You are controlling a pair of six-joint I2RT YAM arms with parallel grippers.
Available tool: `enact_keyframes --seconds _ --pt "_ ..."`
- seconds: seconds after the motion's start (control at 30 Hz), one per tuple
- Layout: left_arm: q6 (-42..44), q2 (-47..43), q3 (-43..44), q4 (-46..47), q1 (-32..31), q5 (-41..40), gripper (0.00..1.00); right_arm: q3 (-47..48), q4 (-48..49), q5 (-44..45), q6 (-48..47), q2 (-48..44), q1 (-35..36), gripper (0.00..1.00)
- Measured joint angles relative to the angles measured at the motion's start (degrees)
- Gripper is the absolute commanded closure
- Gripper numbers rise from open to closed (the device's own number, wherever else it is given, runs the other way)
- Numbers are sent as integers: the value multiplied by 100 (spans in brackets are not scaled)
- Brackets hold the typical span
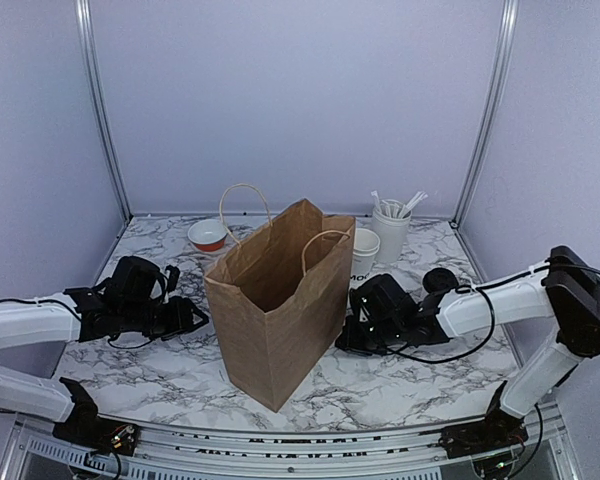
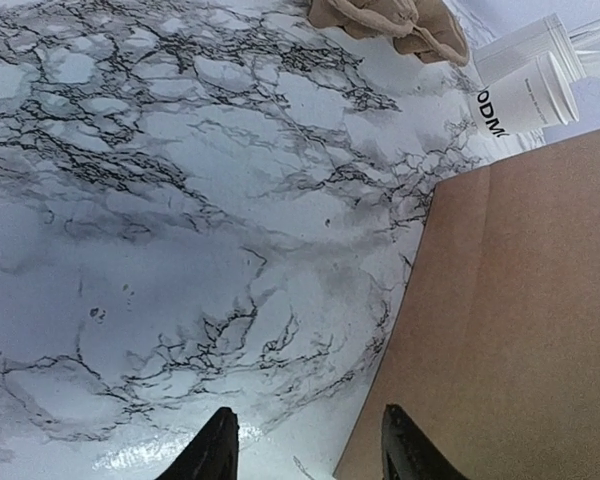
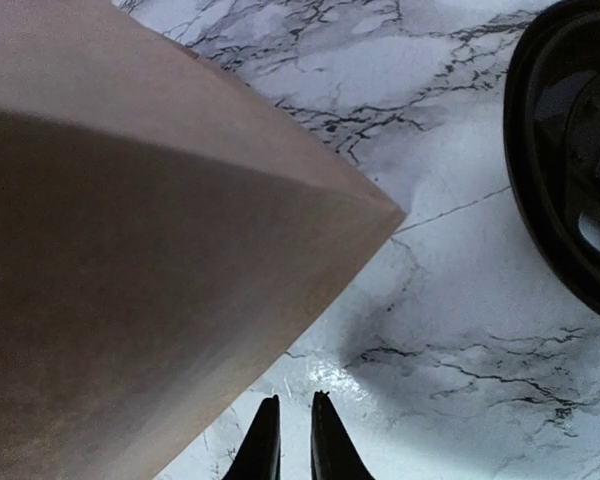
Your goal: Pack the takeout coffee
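A tall brown paper bag (image 1: 280, 300) with two paper handles stands open in the middle of the white marble-pattern table (image 1: 170, 375). The small white paper cup (image 1: 364, 252) with dark block letters near its base stands upright behind the bag's right side, right of centre in the top view. It is just beside a taller white cup of white stirrers (image 1: 390, 232). The round black plastic lid (image 3: 540, 170) lies flat on the table at the right edge of the right wrist view, apart from the cup.

The left gripper (image 2: 310, 452) is low over the table at the left of the bag. Its jaws are moderately open and nothing is between them. The right gripper (image 3: 290, 442) is low at the right of the bag, near its corner. Its fingers are almost together with only a thin gap, and they hold nothing.

A small white bowl with a red band (image 1: 208, 236) sits at the upper left of the bag
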Motion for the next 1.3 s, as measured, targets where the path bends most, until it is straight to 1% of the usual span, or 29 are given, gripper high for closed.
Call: enact_keyframes --seconds 0.2,0.33,0.6,0.7,0.87,1.03,1.1,1.3 --pt "7 258 -28 129 -323 2 51 -4 326 48 107 483 2 92" --pt "7 269 -109 216 -468 -4 51 199 551 48 105 763 2 92" --pt "35 267 -299 238 -566 -9 52 1084 566 31 -131 1530 -9 92" --pt "39 267 -345 238 -610 -7 52 1569 494 -11 -334 1893 -39 92" --pt "52 284 -382 238 -734 -2 52 2677 210 -125 -754 2643 -136 91" --pt "46 437 -387 264 -885 -4 52 4159 -157 -330 -1200 3539 -170 89" --pt "24 501 -387 317 -970 -7 52 4607 -240 -415 -1333 3779 -181 89" --pt "-94 688 -387 529 -1283 -9 53 5359 -590 -608 -1626 4083 -181 87"
